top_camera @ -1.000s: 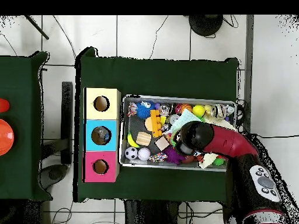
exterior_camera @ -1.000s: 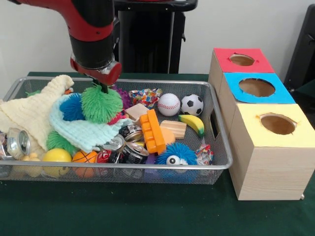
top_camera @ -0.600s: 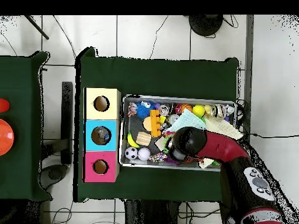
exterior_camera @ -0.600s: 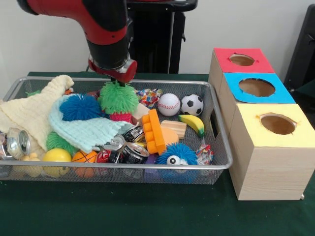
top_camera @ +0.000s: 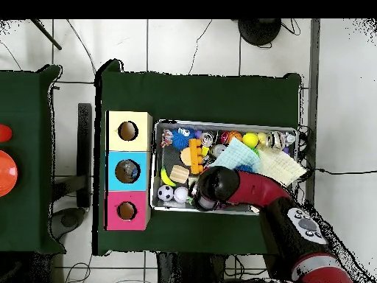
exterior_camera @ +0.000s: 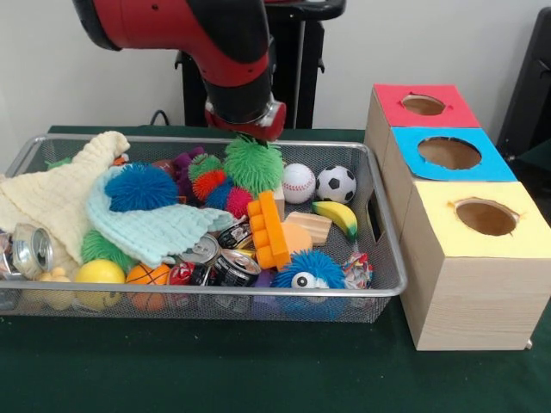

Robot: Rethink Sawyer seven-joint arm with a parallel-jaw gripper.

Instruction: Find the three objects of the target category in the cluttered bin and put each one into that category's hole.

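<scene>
**Green spiky ball carried above the wire bin**

My tool (exterior_camera: pixel 250 138) is closed on the fuzzy green spiky rubber ball (exterior_camera: pixel 254 164), which hangs from it over the far side of the silver wire-mesh bin (exterior_camera: pixel 383 258), just beside the white baseball (exterior_camera: pixel 296 182). Below and left of the ball lie a smaller multicoloured spiky toy (exterior_camera: pixel 209 182) and a blue spiky ball (exterior_camera: pixel 140 187) on the pale green knitted cloth (exterior_camera: pixel 155 231). The three wooden boxes with red (exterior_camera: pixel 424 105), blue (exterior_camera: pixel 448 152) and yellow (exterior_camera: pixel 484 217) holed tops stand beside the bin on the green worktop (exterior_camera: pixel 258 370).
</scene>
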